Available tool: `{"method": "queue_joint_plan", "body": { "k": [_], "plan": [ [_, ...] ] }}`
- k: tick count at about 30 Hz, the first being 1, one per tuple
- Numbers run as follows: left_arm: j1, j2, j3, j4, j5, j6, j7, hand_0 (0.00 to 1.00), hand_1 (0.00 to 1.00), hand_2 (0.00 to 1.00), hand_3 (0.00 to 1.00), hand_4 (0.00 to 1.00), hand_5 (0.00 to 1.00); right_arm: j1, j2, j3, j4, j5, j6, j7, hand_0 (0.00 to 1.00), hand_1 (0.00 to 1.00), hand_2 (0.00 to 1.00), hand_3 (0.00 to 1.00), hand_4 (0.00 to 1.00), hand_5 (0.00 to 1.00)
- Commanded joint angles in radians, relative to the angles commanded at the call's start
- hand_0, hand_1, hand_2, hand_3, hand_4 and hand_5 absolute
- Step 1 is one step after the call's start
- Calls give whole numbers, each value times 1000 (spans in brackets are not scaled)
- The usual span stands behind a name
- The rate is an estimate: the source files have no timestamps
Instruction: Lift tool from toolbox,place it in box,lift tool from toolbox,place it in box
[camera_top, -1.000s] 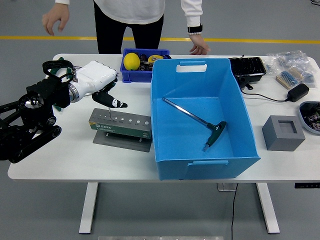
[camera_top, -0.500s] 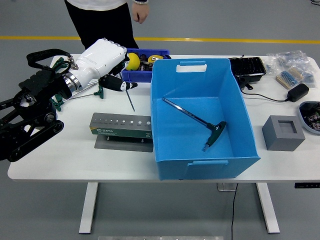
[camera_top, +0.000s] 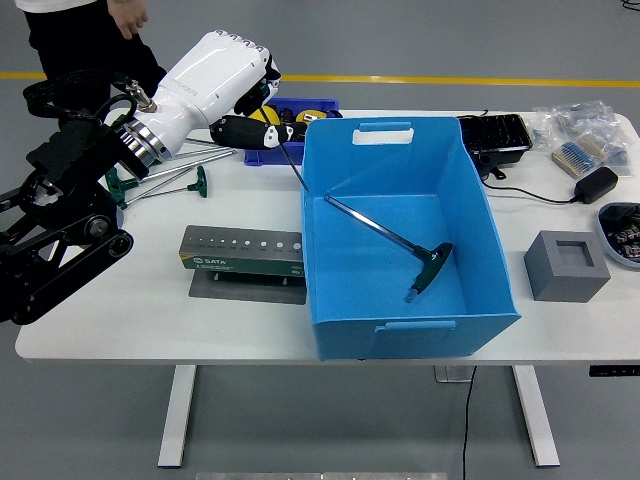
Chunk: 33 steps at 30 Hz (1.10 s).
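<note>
In the frame's upper left, the white left hand (camera_top: 225, 75) grips a thin T-handled hex key (camera_top: 285, 157), apparently by its handle, beside the big blue plastic box (camera_top: 395, 150), above the grey-green toolbox holder (camera_top: 242, 252).

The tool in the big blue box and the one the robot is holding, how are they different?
The tool in the box lies flat on the blue box floor, untouched; the held tool hangs in the air, gripped by the left robot hand. The boxed one shows its whole shaft and green handle; the held one shows only a thin shaft. Both have slim metal shafts.
</note>
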<state>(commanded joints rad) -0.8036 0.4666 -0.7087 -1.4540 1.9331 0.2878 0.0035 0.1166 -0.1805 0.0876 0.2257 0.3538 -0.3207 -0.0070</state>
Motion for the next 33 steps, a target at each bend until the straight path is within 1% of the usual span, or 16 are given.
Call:
{"method": "queue_joint_plan", "body": {
  "k": [4, 8, 10, 11, 12, 16, 19, 21, 22, 23, 25, 28, 29, 33],
  "plan": [
    [25, -47, -6, -18, -5, 10, 6, 47, 2, 8, 37, 769, 457, 2, 0, -1, 0, 3, 0, 1, 694, 672, 728, 552, 788, 686],
    [50, -96, 28, -2, -17, 32, -5, 50, 2, 9, 37, 766, 457, 6, -2, -4, 0, 7, 0, 2, 695, 672, 728, 552, 788, 686],
    [64, -121, 51, 16, -20, 48, -17, 50, 2, 9, 37, 766, 457, 10, -3, -6, 1, 8, 0, 3, 695, 672, 728, 552, 788, 686],
    [73, -138, 63, 34, -23, 57, -23, 48, 2, 4, 36, 765, 457, 11, -3, -8, 1, 11, 0, 4, 694, 673, 728, 552, 787, 686],
    [79, -149, 69, 46, -26, 61, -26, 48, 2, 4, 36, 765, 457, 12, -3, -9, 1, 12, 0, 5, 694, 673, 728, 552, 787, 686],
    [105, -196, 80, 103, -56, 64, -26, 48, 2, 4, 36, 765, 457, 17, -4, -10, 2, 13, 1, 6, 694, 673, 728, 552, 787, 686],
    [118, -226, 81, 132, -78, 65, -23, 62, 2, 3, 36, 764, 459, 18, -5, -12, 2, 14, 1, 6, 694, 673, 728, 552, 787, 686],
    [116, -243, 99, 152, -87, 68, -23, 62, 2, 3, 36, 764, 459, 18, -6, -10, 2, 9, 2, 5, 694, 673, 728, 552, 787, 686],
    [109, -249, 116, 164, -90, 69, -27, 62, 2, 3, 36, 764, 459, 19, -6, -8, 2, 5, 2, 4, 694, 673, 728, 552, 787, 686],
    [101, -254, 135, 177, -91, 68, -30, 82, 2, 15, 46, 761, 458, 19, -7, -7, 2, 1, 2, 3, 694, 673, 728, 552, 786, 687],
    [86, -263, 168, 203, -95, 65, -35, 82, 2, 15, 46, 761, 458, 20, -8, -5, 3, -6, 1, 2, 694, 673, 728, 552, 786, 687],
    [62, -284, 216, 255, -103, 56, -38, 82, 2, 15, 46, 761, 458, 21, -9, -2, 3, -10, 1, 1, 694, 673, 728, 552, 786, 687],
    [56, -292, 228, 271, -108, 55, -39, 116, 2, 45, 72, 750, 450, 21, -9, -3, 3, -10, 1, 1, 694, 672, 728, 552, 786, 687],
    [33, -312, 274, 306, -129, 49, -46, 116, 2, 45, 72, 750, 450, 23, -10, -5, 3, -5, 1, 3, 694, 672, 728, 552, 786, 687]
  ]
}}
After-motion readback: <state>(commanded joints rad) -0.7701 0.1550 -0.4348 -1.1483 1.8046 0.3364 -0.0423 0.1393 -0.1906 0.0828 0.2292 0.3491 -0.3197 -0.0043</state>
